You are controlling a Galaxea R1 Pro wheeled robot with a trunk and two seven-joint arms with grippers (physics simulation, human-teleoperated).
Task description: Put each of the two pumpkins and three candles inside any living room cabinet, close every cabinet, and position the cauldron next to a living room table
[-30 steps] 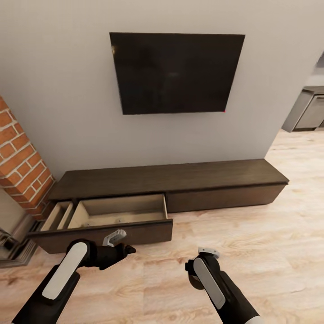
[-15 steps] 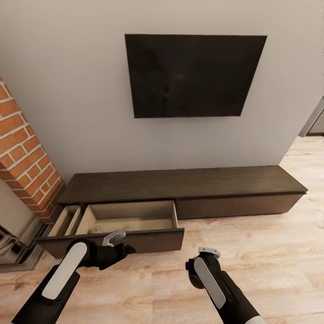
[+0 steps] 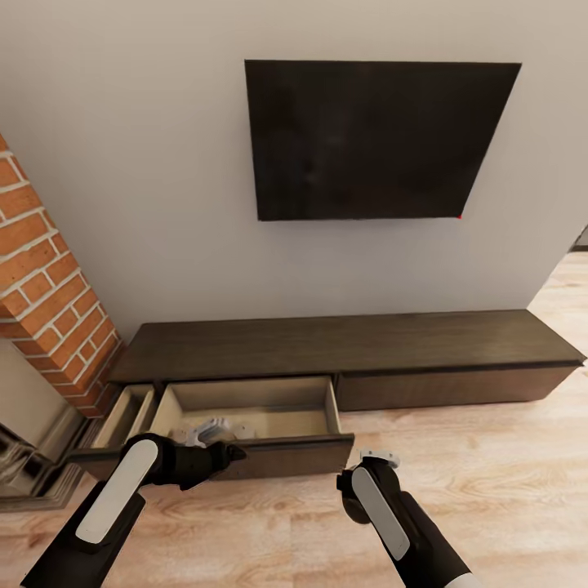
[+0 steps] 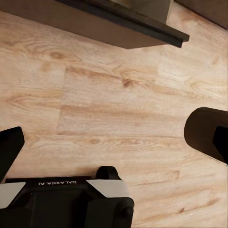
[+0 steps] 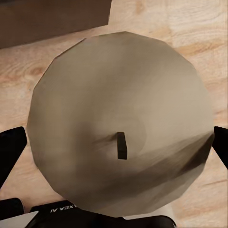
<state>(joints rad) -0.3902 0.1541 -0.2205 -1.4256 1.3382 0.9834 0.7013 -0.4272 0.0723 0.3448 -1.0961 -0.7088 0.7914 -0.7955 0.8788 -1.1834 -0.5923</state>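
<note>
I faced the cabinet [image 3: 351, 347] against the far wall, its left drawer [image 3: 253, 408] pulled open toward me, pale inside, under a dark wall screen [image 3: 376, 139]. Brick [image 3: 45, 286] stood at far left. My right tool [image 3: 377, 459] was clamped on a candle [image 5: 121, 123], beige with a dark wick, over the wooden floor [image 3: 490, 482]. My left tool [image 3: 214, 431] hung at the drawer's near front, fingers spread, holding nothing. "GALAXEA" read reversed on its housing [image 4: 54, 183].
</note>
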